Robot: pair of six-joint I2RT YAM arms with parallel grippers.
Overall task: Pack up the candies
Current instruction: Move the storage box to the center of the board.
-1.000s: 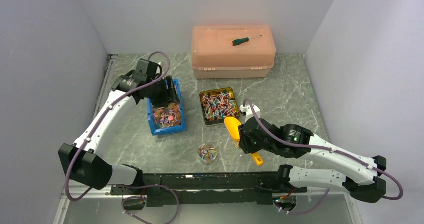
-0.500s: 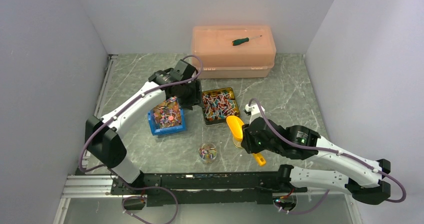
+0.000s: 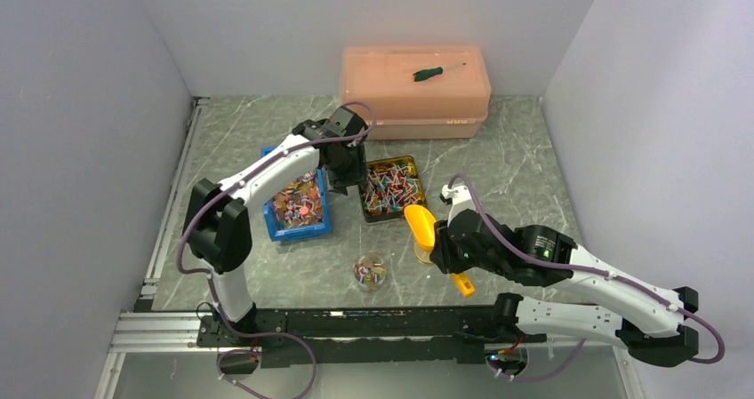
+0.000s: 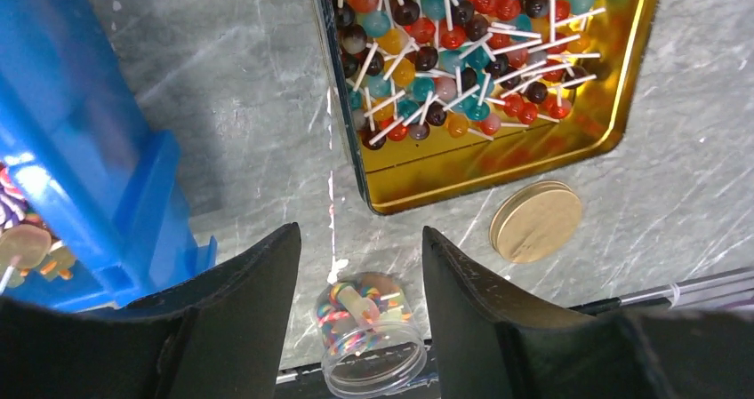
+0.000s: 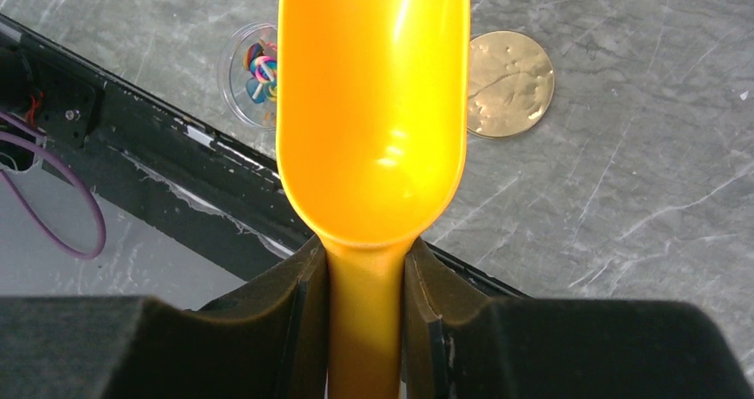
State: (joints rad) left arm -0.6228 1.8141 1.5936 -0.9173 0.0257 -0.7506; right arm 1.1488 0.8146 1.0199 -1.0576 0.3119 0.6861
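Note:
The candies show as colourful heaps in a blue bin (image 3: 298,207) and a gold tin (image 3: 389,188); those in the tin (image 4: 462,52) have white sticks. A few more lie in a small clear jar (image 3: 369,272), also seen at the bottom of the left wrist view (image 4: 369,332). My left gripper (image 3: 343,184) hovers over the gap between bin and tin. It is open (image 4: 360,239) with nothing between its fingers. My right gripper (image 5: 364,306) is shut on the handle of an orange scoop (image 5: 373,106). The scoop's bowl is empty and held above the table right of the jar (image 5: 253,75).
A round gold lid (image 5: 509,83) lies flat near the tin's front corner. A pale orange lidded box (image 3: 413,92) stands at the back with a green-handled screwdriver (image 3: 437,71) on top. The black rail (image 3: 356,319) runs along the near edge. Walls close in both sides.
My left arm has swung right, from over the blue bin's back end to the gap beside the gold tin. The right arm with the scoop has barely shifted.

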